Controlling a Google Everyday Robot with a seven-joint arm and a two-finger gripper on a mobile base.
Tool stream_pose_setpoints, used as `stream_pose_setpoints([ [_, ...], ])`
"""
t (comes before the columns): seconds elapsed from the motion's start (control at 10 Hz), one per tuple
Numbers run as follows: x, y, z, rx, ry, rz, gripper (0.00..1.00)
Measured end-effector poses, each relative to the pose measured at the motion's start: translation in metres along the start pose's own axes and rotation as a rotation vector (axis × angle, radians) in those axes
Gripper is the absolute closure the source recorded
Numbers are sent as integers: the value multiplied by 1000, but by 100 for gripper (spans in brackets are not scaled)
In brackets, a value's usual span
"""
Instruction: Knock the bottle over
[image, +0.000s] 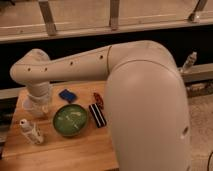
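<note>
Now gripper (37, 104) is hanging over back-left of wooden table (75, 152), slim white plastic bottle (30, 131) standing just in front; grip state: can't tell.

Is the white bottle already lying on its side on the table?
No, the bottle stands upright beside the green bowl, and the gripper hangs behind it, apart from it.

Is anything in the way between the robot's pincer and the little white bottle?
Yes, a cup is in the way. The pincer hangs over the back left of the table. The bottle stands upright just in front of it, with the cup between them. The green bowl sits off to one side.
</note>
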Motion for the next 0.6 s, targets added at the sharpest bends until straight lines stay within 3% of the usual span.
stream_pose_setpoints([
  [0.3, -12, 45, 32, -84, 33, -50, 100],
  [0.6, -15, 95, 64, -176, 111, -86, 100],
])
